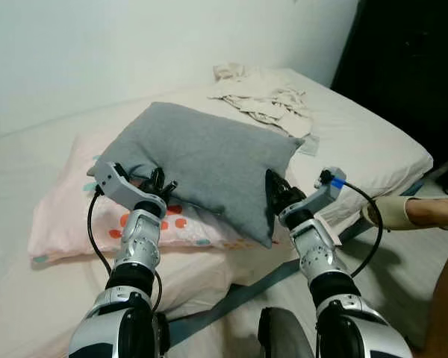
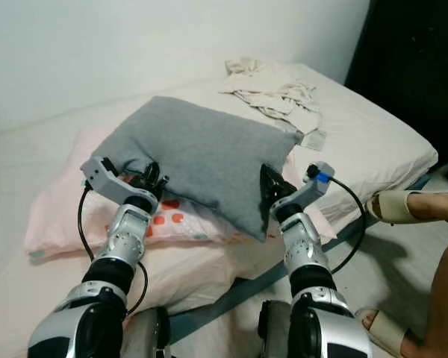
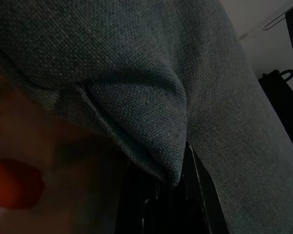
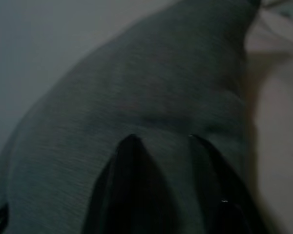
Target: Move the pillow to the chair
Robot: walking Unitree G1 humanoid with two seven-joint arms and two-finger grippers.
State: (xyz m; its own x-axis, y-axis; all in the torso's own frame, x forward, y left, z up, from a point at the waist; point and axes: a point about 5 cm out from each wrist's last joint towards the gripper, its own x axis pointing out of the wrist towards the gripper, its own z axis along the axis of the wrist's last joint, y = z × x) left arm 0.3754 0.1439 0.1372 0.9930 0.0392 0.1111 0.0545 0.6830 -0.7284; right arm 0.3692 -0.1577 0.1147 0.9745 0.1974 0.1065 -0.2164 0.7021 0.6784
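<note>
**Pale bed, grey pillow caught from both ends**

Bedding lies rumpled by the wall. Atop a pink spotted pillow, the grey pillow sits tilted: the left gripper pinches its near edge, the right gripper presses its other edge, fingers slightly parted, seemingly for lifting.

The pillow lies on a second pillow on the bed; crumpled cloth lies behind it, and a person's foot to the right.
</note>
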